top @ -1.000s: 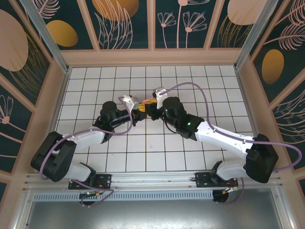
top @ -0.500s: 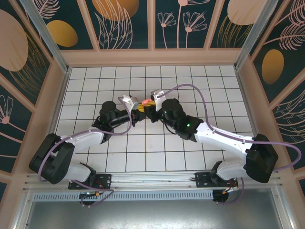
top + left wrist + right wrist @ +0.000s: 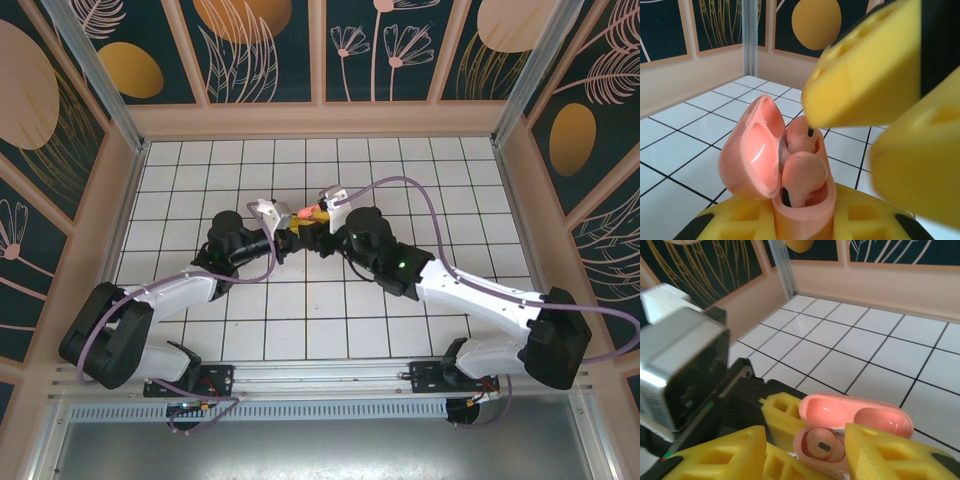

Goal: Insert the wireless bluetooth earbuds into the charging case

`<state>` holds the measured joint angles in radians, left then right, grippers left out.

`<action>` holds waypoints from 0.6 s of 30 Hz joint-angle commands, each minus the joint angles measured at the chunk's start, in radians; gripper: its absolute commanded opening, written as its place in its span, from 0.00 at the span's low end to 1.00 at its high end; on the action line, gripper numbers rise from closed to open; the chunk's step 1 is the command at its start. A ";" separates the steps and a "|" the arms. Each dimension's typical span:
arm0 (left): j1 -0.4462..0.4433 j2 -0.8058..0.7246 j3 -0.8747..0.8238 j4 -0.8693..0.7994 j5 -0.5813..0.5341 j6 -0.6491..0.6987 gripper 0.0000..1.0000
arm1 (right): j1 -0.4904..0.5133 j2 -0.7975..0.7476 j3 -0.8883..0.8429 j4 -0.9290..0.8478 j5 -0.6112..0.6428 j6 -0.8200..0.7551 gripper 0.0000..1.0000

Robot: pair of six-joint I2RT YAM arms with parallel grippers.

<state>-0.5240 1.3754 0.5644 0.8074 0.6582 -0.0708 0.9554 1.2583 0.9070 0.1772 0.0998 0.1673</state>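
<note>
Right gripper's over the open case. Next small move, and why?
Probably lift the right gripper straight up, clear of the charging case: its jaws stand apart, both earbuds appear to sit in their wells, and the lid is open.

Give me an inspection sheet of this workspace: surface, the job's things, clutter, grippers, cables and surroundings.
Surface: white tiled table with a dark grid.
Job's things: charging case with its lid open; both earbuds sit inside it, one behind the other.
Clutter: nothing seen.
Grippers: left gripper shut on the charging case, gripping its lower body; right gripper open, its yellow fingers beside the case, one tip close to the far earbud.
Cables: purple cables run along both arms; the right one arcs above the table, away from the case.
Surroundings: wall panels, dark with leaf prints, in pale wooden frames.
</note>
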 commanded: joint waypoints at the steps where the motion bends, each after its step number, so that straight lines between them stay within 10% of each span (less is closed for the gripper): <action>1: -0.006 -0.022 0.025 0.013 0.036 0.027 0.21 | -0.020 -0.060 -0.011 0.040 -0.074 0.030 0.46; 18: -0.006 -0.028 0.027 -0.005 0.040 0.042 0.20 | -0.116 -0.051 -0.021 0.035 -0.229 0.134 0.43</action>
<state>-0.5240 1.3731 0.5644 0.8032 0.6804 -0.0521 0.8440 1.1950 0.8936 0.1913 -0.1070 0.2771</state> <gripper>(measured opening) 0.200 0.429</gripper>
